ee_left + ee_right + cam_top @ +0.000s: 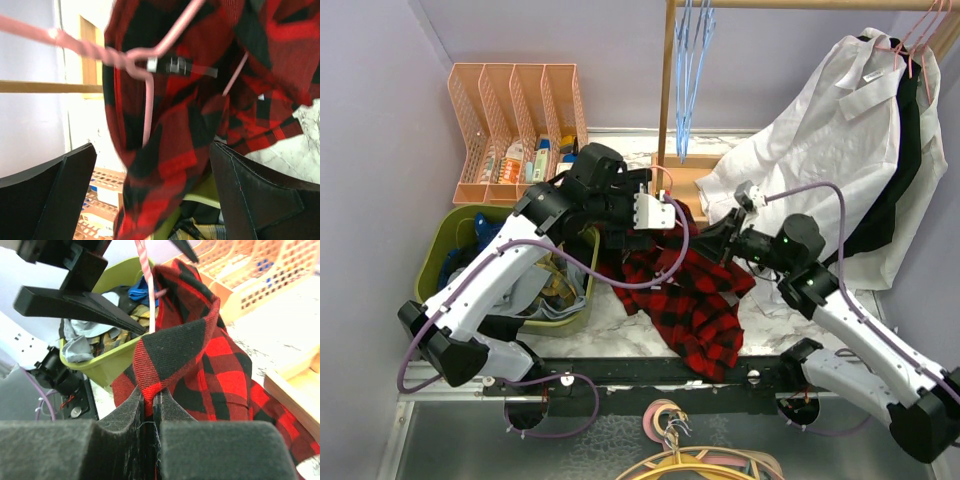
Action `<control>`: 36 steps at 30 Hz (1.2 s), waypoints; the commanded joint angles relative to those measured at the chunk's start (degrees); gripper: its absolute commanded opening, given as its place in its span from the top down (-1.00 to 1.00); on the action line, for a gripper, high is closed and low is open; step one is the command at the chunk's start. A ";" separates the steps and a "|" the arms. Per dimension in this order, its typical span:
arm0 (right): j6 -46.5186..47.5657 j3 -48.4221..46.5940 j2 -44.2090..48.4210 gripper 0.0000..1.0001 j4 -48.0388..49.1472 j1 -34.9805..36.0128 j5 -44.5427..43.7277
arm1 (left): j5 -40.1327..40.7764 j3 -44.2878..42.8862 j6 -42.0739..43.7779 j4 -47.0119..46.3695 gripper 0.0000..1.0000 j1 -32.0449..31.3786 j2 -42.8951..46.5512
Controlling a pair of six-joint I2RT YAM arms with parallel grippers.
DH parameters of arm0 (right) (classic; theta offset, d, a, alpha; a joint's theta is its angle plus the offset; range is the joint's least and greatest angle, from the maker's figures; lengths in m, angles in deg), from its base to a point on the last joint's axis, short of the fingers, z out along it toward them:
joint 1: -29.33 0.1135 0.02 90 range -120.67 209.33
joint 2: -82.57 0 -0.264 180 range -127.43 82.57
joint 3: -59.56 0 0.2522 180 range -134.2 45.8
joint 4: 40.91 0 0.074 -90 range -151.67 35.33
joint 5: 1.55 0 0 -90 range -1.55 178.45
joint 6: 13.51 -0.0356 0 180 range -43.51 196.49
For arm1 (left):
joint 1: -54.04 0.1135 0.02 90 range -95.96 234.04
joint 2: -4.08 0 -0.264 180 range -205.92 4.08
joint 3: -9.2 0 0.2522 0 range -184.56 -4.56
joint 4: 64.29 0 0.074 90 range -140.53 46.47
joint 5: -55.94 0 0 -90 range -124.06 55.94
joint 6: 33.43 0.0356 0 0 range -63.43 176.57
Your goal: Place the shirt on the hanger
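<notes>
The red-and-black plaid shirt (695, 290) lies bunched on the marble table between the arms, its top lifted. The pink hanger (145, 65) is tucked into the lifted part, and its hook (665, 182) sticks out above. My left gripper (665, 215) is open: its black fingers (50, 200) stand wide apart, with the hanging shirt (165, 165) and hanger between and beyond them. My right gripper (150, 395) is shut on a fold of the shirt (200, 355), held up just right of the left gripper. The hanger's stem (146, 275) rises behind that fold.
A green bin (435, 255) of clothes sits at the left. A salmon file organizer (515, 120) stands behind it. A wooden rack (667, 90) holds light-blue hangers (692, 60). A white shirt (820, 130) and a black garment (910, 170) hang at the right.
</notes>
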 commanded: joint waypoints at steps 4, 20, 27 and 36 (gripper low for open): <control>-3.87 6.47 14.49 0.97 -12.83 0.25 -19.19 | 3.11 1.32 -4.64 1.94 -0.98 0.98 1.01; -9.48 8.26 25.45 0.98 -23.23 0.26 -36.14 | -15.20 -11.17 -14.47 12.60 -0.98 4.12 3.13; -10.07 0.90 18.88 0.98 -25.00 0.25 -48.52 | -7.98 -11.43 -22.56 4.73 -0.99 10.83 2.72; 12.95 -30.98 -7.91 0.98 -22.23 -0.14 -67.10 | -2.88 -24.67 -35.73 3.22 -0.98 25.02 0.28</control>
